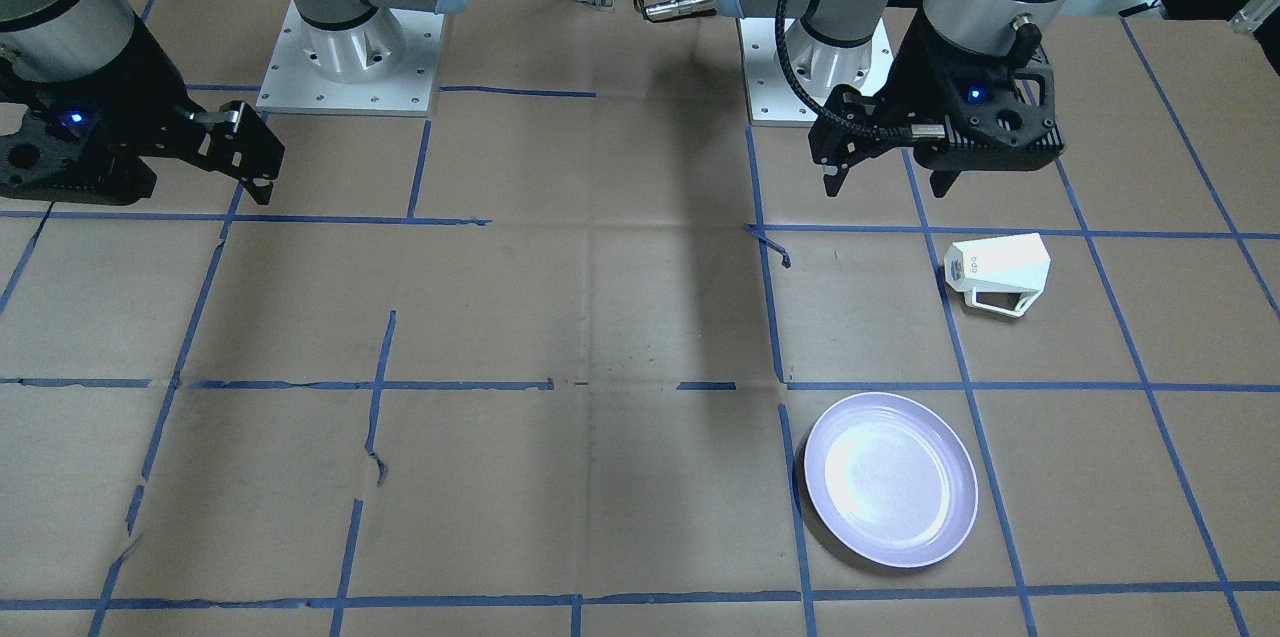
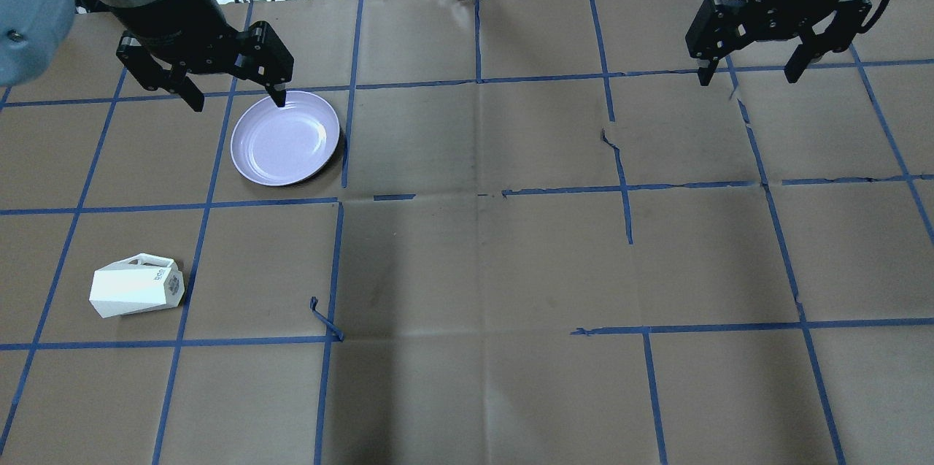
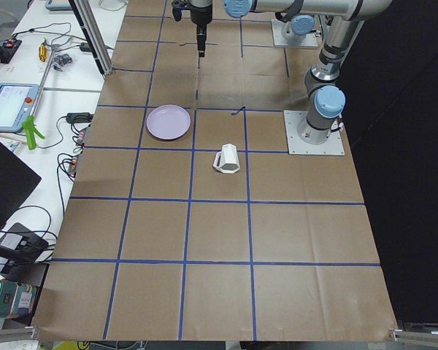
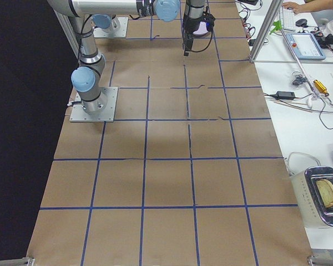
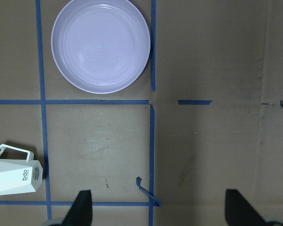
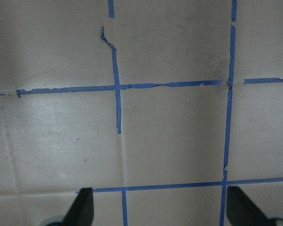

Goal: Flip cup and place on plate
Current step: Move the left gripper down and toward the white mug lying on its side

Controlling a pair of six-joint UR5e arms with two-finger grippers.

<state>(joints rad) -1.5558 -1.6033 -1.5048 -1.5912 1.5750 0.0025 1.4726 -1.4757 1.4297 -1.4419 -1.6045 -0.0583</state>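
Two-arm workstation with a table [image 2: 474, 268] covered in brown paper and marked into squares by blue tape [image 2: 627, 187]. The cup [image 2: 135, 286] lies on its side on the left half of the table, in the row near the robot. Its logo-bearing base faces right, toward the table's centre, its open rim faces left, and its handle is turned to the far side. In the left wrist view the cup [image 5: 14, 176] rests just left of a tape line, its base almost at the tape. The plate [image 2: 286, 138] sits flat and unoccupied in the next row farther from the robot, a little to the right of the cup and well apart from it; compare the plate [image 1: 890, 477] and cup [image 1: 995, 272] in the front-facing view. The left gripper [image 2: 239, 101] hangs high above this left half with its fingers pointing down, spread wide and holding nothing, touching neither cup nor plate; its wrist camera looks down on both. The right gripper [image 2: 746, 77] hangs above the far right part of the table, likewise spread and unloaded, with only paper and tape lines beneath it in its wrist view.
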